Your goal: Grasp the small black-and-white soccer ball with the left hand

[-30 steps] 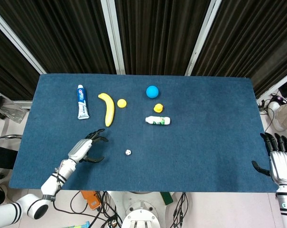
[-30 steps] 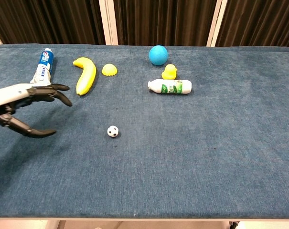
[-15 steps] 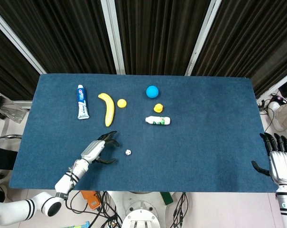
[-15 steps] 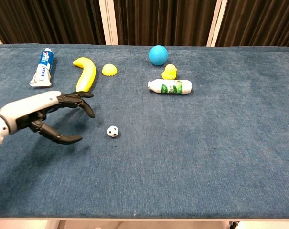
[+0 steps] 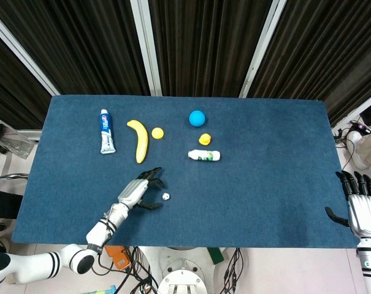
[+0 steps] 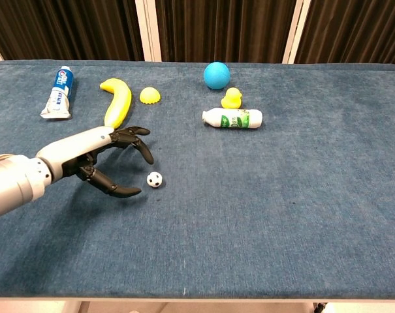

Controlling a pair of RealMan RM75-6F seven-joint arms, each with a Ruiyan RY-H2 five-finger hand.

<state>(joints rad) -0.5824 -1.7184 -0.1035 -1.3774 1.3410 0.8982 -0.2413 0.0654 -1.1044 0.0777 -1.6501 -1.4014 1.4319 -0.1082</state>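
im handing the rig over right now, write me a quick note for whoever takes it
Left hand: open, fingers spread, right beside the soccer ball, not touching it.
Right hand: open, idle at the table's right edge, seen only in the head view.
Ball: on the blue cloth, near the front, apart from the banana and the white bottle.
Done: nothing grasped yet.
Left: bring the left hand over the ball and close on it.
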